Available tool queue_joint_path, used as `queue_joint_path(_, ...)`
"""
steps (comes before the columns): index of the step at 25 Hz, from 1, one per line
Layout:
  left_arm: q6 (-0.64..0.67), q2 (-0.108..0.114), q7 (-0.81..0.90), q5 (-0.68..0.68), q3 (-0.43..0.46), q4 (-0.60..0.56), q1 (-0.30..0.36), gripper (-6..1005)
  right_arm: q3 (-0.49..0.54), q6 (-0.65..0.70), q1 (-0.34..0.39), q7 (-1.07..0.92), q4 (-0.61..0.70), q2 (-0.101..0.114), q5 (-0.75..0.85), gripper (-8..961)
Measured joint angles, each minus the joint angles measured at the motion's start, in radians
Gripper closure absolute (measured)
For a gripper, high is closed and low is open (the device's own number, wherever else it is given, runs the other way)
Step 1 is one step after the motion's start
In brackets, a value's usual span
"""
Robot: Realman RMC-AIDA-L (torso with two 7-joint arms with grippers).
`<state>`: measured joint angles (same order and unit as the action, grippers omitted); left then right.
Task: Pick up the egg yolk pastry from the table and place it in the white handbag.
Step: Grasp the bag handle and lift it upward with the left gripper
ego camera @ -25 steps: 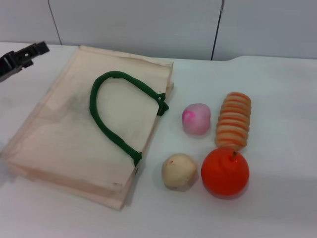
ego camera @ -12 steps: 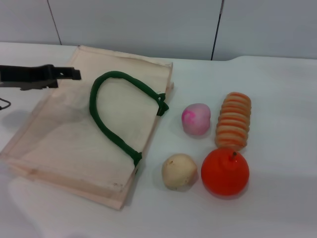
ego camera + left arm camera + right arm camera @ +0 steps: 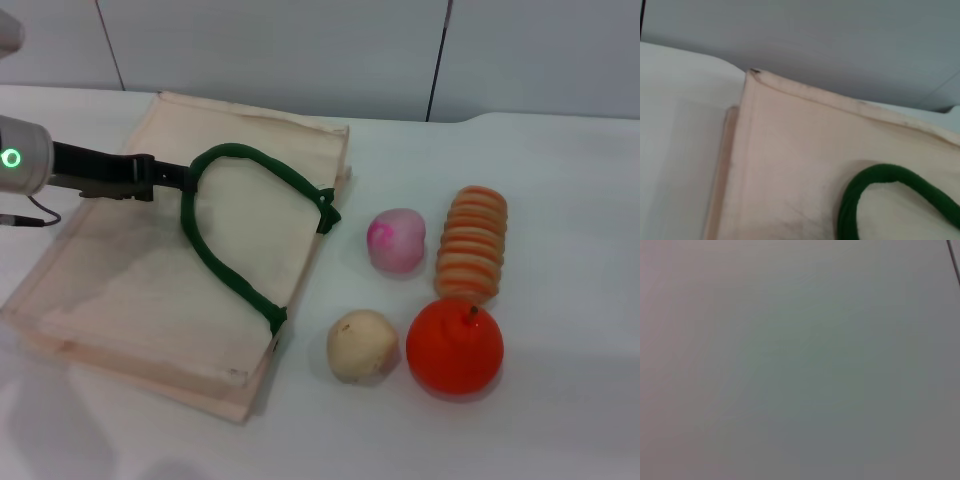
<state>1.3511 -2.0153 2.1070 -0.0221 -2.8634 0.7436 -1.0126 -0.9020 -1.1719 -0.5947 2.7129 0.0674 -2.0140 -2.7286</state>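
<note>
I see the left gripper (image 3: 180,177) low over the handbag (image 3: 130,270), its tip at the green handle (image 3: 225,270); I can't tell how the jaws stand. The pastry (image 3: 361,345) sits on the surface (image 3: 570,200) right of the bag, just beside the orange (image 3: 454,346). The right arm isn't visible.

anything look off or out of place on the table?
Nothing stands out. The white handbag lies flat, its green handle looped on top. The egg yolk pastry sits intact beside the orange. The left gripper is over the bag at the handle.
</note>
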Motion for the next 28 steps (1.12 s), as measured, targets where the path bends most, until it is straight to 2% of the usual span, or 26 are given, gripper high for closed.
queue_joint_path(2, -0.022, 0.010, 0.006, -0.027, -0.001, -0.040, -0.009, 217, 0.000, 0.000, -0.002, -0.001, 0.000, 0.000, 0.000, 60)
queue_joint_path(11, -0.133, 0.053, 0.036, -0.093, -0.001, -0.196, -0.031, 214, 0.000, -0.002, -0.002, -0.002, 0.000, 0.000, 0.000, 60)
queue_joint_path(21, -0.200, 0.065, 0.070, -0.155, -0.001, -0.260, -0.049, 215, 0.000, -0.005, -0.008, -0.002, 0.000, -0.003, -0.002, 60)
queue_joint_path(28, -0.266, 0.094, 0.144, -0.263, -0.001, -0.347, -0.072, 215, 0.000, -0.007, -0.012, -0.002, 0.000, -0.003, -0.002, 60)
